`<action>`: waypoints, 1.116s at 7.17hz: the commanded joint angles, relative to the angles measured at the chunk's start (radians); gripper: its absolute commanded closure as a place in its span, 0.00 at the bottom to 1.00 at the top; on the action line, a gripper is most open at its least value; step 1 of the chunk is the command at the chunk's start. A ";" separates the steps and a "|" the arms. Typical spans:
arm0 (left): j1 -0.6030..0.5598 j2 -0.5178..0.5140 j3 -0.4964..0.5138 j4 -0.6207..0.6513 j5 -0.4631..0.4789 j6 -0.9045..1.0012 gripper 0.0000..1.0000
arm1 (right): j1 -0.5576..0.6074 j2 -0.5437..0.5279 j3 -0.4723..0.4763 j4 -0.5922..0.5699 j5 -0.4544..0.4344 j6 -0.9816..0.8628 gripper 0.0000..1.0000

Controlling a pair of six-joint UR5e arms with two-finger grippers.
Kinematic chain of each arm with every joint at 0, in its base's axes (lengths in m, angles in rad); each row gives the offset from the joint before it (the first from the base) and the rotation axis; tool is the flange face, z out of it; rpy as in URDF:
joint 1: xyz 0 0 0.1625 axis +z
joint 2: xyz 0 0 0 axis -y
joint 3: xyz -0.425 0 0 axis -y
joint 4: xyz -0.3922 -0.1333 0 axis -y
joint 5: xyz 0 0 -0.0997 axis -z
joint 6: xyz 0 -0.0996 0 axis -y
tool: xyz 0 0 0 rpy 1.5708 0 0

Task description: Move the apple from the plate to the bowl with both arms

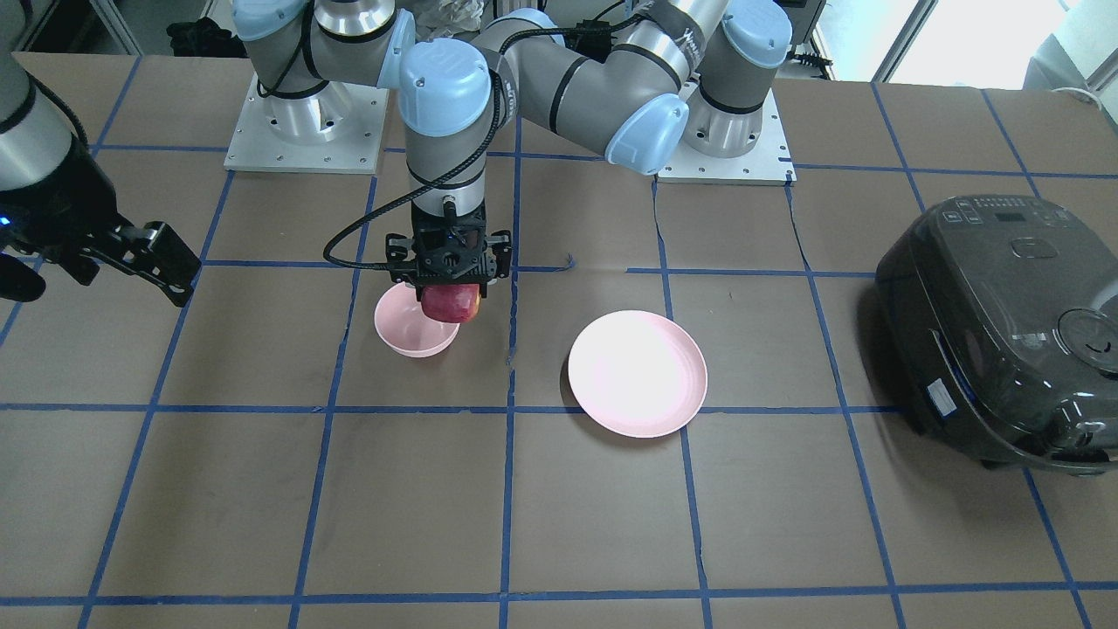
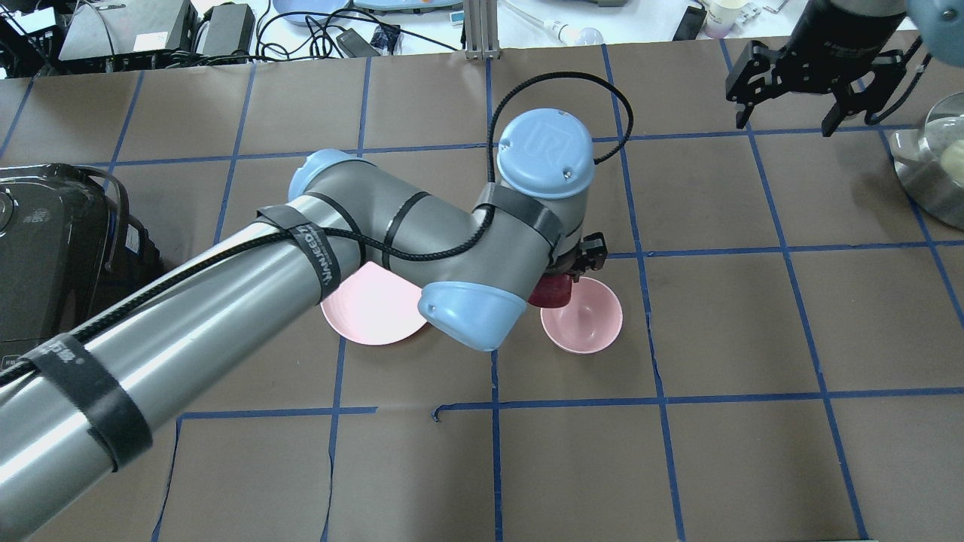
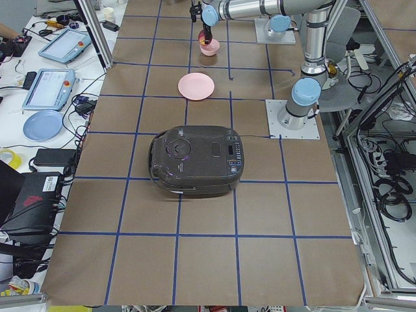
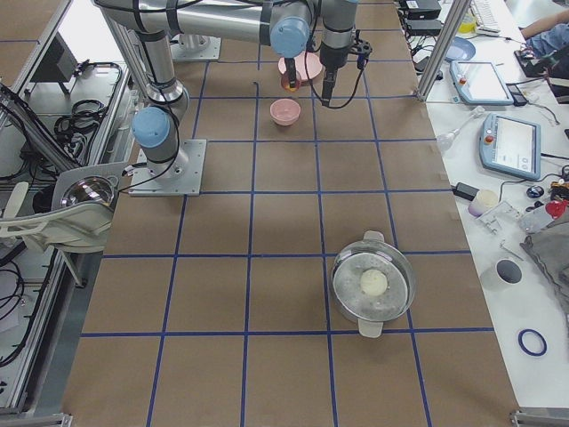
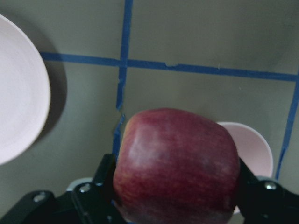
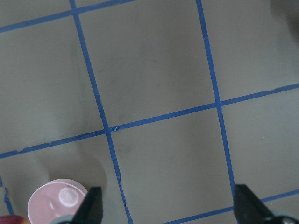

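My left gripper [image 1: 451,293] is shut on the dark red apple [image 1: 456,307] and holds it just above the near-plate rim of the small pink bowl [image 1: 410,328]. In the left wrist view the apple [image 5: 177,165] fills the jaws, with the bowl [image 5: 254,147] behind it and the plate [image 5: 18,121] at the left. The wide pink plate [image 1: 638,373] lies bare beside the bowl. My right gripper [image 1: 96,288] is open and empty, held high and well away from the bowl. It also shows in the overhead view [image 2: 787,105].
A dark rice cooker [image 1: 1004,332] stands at the table end on my left. A steel pot with a glass lid [image 2: 934,173] sits at the end on my right. The brown table carries a blue tape grid.
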 commanded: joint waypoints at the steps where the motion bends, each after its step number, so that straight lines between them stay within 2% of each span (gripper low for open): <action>1: -0.036 -0.070 0.054 0.007 0.006 -0.060 0.99 | -0.005 -0.006 -0.007 -0.011 0.006 0.000 0.00; 5: -0.082 -0.139 0.069 0.038 0.047 -0.061 0.97 | -0.004 -0.013 -0.002 -0.012 0.005 0.013 0.00; 6: -0.080 -0.144 0.072 0.039 0.055 -0.039 0.93 | -0.006 -0.010 0.001 -0.012 0.003 0.012 0.00; 7: -0.080 -0.144 0.068 0.039 0.069 -0.039 0.70 | -0.004 -0.017 0.001 -0.011 0.003 0.012 0.00; 8: -0.080 -0.144 0.069 0.042 0.075 -0.041 0.39 | -0.004 -0.017 0.004 -0.012 0.005 0.012 0.00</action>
